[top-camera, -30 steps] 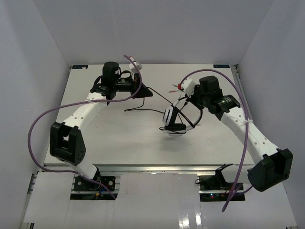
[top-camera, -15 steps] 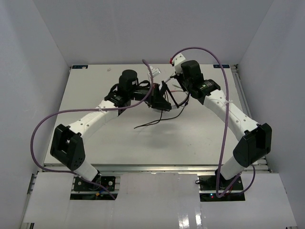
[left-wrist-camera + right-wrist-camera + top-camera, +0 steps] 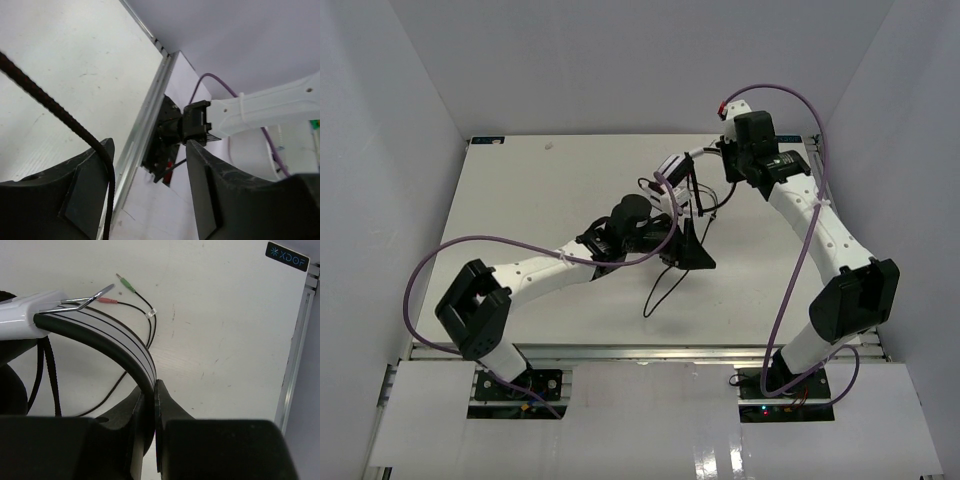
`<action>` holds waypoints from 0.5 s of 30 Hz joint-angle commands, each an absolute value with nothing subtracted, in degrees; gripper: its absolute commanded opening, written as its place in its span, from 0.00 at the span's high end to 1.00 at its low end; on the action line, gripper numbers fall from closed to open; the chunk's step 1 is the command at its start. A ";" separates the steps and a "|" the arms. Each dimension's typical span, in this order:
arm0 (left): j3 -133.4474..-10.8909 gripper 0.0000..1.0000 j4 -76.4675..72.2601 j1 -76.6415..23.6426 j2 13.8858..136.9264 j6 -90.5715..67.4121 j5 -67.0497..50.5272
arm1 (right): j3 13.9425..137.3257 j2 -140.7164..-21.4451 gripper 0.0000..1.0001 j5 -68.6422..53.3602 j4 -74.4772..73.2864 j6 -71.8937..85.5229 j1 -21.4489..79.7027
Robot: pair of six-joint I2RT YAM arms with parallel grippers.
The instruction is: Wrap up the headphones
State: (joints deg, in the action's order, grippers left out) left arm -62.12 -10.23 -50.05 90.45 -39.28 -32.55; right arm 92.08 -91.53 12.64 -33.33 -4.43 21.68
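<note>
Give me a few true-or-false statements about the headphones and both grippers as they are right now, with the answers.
1. The right gripper is clamped on the headband of the headphones. True.
2. The left gripper is shut tight on the cord. False: its jaws stand apart, and the cord runs past one finger.
3. A pink plug and a green plug lie on the table. True.
4. The robot cables are orange. False: they are purple.
</note>
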 commanded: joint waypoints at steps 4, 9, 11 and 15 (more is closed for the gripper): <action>-50.77 0.26 -19.70 -54.37 83.21 -21.34 -14.12 | 100.44 -86.65 0.92 0.79 -31.30 3.35 19.67; -38.15 0.29 -35.23 -54.65 84.87 -16.69 -16.22 | 103.78 -85.10 0.92 -3.80 -32.34 4.79 16.28; -34.86 0.31 -38.96 -54.92 86.62 -16.41 -17.92 | 105.37 -84.93 0.92 -5.01 -32.83 5.23 14.52; -28.25 0.41 -45.95 -56.04 89.16 -15.74 -17.87 | 107.98 -85.15 0.92 -7.72 -33.42 6.19 10.55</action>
State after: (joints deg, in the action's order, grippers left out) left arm -33.07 -33.90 -54.84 88.17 -18.76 -17.61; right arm 102.58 -87.90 -2.61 -37.13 1.75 13.90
